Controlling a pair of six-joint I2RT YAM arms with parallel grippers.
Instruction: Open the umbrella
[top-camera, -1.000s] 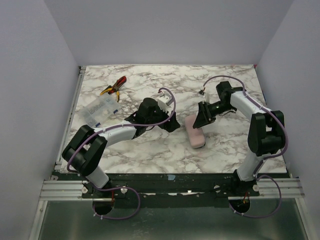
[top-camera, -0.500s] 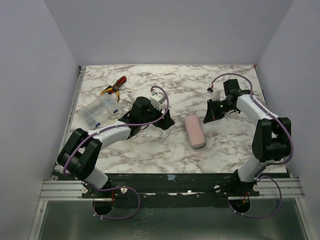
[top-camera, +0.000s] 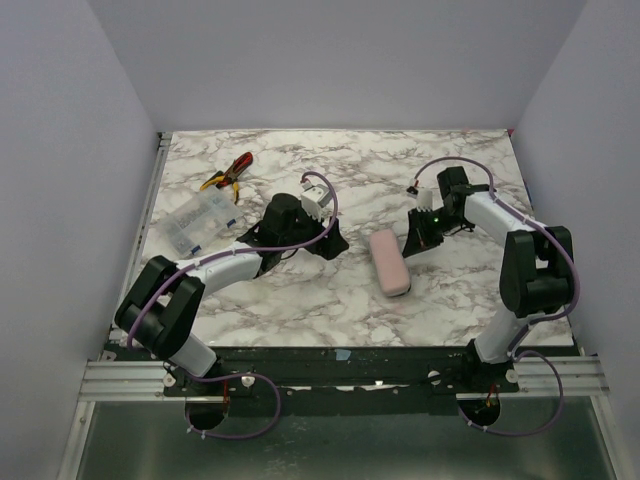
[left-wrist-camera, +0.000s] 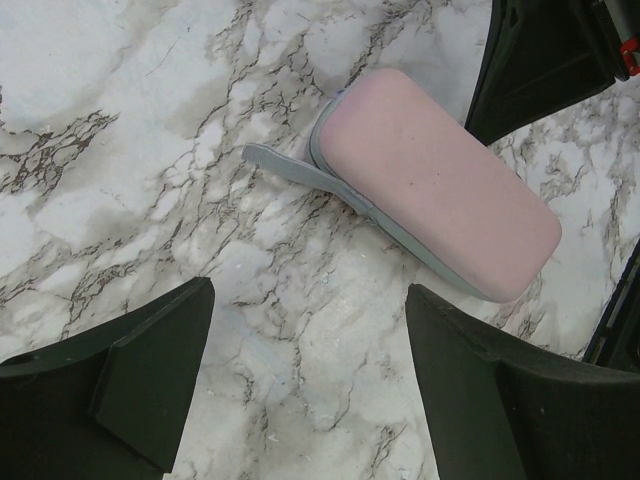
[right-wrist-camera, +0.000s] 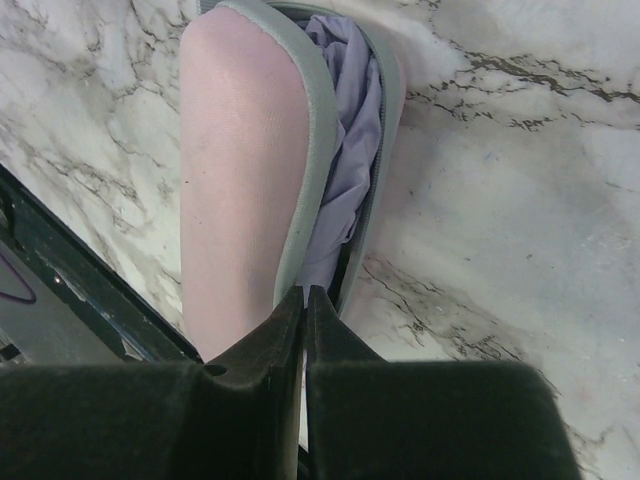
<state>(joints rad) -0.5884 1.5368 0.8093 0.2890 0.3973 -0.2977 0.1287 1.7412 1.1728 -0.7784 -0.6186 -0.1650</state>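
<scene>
The umbrella shows only as pale lavender cloth inside a pink zip case lying on the marble table. The case's lid stands ajar. The canopy's black inside, the shaft and the handle are hidden. My right gripper is shut, and its tips sit at the case's open edge, against the lavender cloth. I cannot tell whether they pinch anything. My left gripper is open and empty, low over the table just left of the case, with bare marble between its fingers.
Red-and-yellow pliers lie at the back left. A clear plastic box stands near the left edge. The right arm's black gripper shows just beyond the case in the left wrist view. Grey walls surround the table.
</scene>
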